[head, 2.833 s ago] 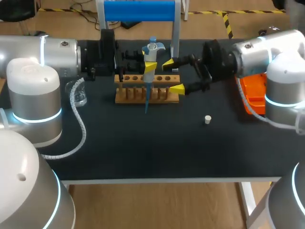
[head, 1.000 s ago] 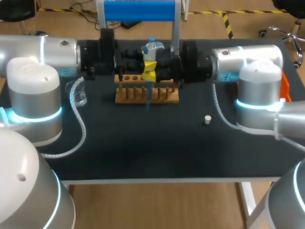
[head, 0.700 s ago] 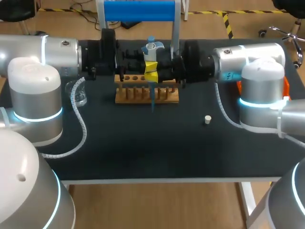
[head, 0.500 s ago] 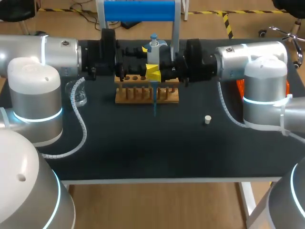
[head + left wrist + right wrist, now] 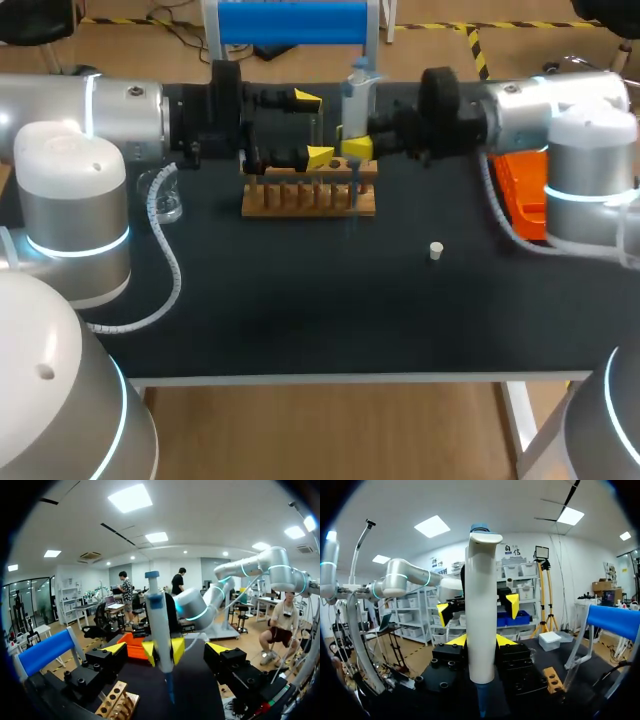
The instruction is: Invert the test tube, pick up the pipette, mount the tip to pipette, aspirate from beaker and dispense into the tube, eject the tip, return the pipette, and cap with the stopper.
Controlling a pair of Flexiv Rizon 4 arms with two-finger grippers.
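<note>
Wooden rack (image 5: 308, 197), matt table (image 5: 300, 300), smooth plastic pipette (image 5: 480, 610).

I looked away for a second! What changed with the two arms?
The pipette changed hands: the left gripper let go and opened, the right gripper closed on it and carried it to the right. The wooden rack, stopper and beaker stayed put.

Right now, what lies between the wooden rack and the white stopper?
Nothing: the head view shows only bare tabletop between the rack and the stopper.

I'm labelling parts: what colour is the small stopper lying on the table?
White. The stopper shows best in the head view.
</note>
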